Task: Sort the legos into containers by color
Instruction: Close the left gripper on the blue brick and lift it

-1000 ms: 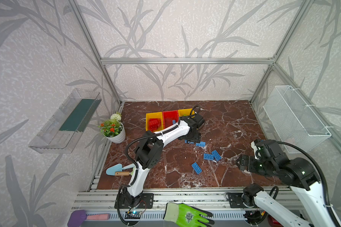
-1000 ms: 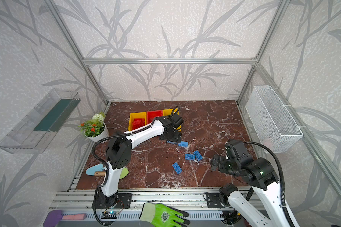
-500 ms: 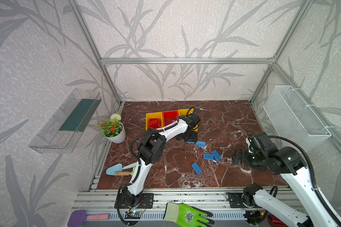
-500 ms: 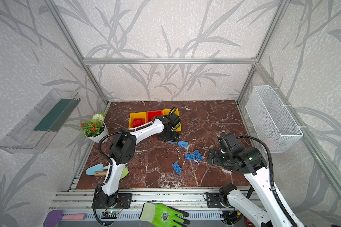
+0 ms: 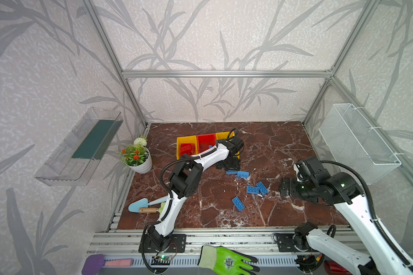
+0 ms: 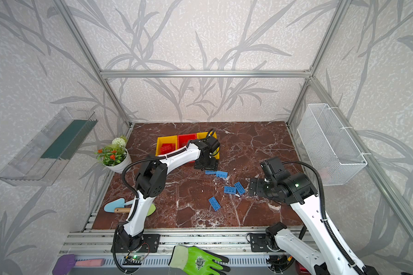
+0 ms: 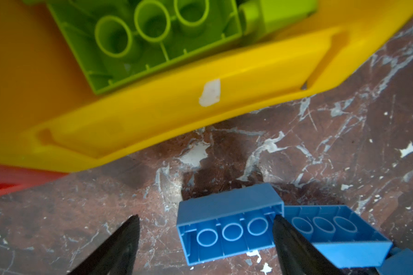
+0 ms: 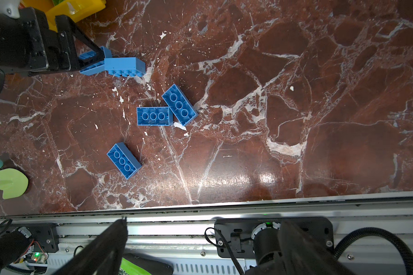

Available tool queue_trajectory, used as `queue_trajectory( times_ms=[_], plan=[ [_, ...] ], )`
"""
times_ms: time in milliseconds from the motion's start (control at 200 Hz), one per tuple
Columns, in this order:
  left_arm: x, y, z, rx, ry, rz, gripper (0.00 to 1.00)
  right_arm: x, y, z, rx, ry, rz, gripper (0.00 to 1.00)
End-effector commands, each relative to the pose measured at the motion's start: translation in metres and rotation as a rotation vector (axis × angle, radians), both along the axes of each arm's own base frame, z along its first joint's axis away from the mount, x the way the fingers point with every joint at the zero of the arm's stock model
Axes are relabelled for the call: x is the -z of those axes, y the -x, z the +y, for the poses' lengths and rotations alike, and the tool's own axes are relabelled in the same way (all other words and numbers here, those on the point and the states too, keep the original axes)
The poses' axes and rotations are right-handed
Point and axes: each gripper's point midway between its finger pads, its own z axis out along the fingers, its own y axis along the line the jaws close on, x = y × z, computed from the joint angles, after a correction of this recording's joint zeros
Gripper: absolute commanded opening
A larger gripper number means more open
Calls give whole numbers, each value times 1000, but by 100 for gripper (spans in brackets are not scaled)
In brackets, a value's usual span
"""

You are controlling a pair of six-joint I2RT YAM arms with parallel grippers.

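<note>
Left gripper (image 7: 205,217), jaws parted, straddles a blue brick (image 7: 227,215) just beside the yellow bin (image 7: 153,107). Right gripper (image 8: 203,222), spread wide and empty, hovers above the marble table (image 8: 296,95).

Enclosure, as seen in both top views. Pale walls (image 5: 224,35) papered with grey leaf sprays close three sides, framed by aluminium bars (image 5: 224,74). The bench (image 5: 284,142) is glossy red-brown marble veined white, evenly lit, with a bright glare patch near its front edge. A clear tray (image 5: 65,164) hangs on the left-hand wall, a white mesh basket (image 5: 358,140) on the right-hand wall.
</note>
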Motion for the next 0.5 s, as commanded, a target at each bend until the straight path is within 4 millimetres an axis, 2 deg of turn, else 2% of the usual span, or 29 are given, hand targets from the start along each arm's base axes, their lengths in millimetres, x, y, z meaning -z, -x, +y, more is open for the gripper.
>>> queue_trajectory(
  times_ms=[0,185,375,495],
  plan=[
    [-2,2,0,-6,-7,15,81,-10,-5,2,-13,-8,-35,99],
    [-8,9,6,-16,-5,23,81,-10,-8,5,-22,-10,-34,99],
    [-29,9,9,-46,7,-4,89,-10,-10,5,-27,-3,-33,99],
    [-38,6,7,-65,23,-16,91,-8,-10,5,-35,0,-26,99]
  ],
)
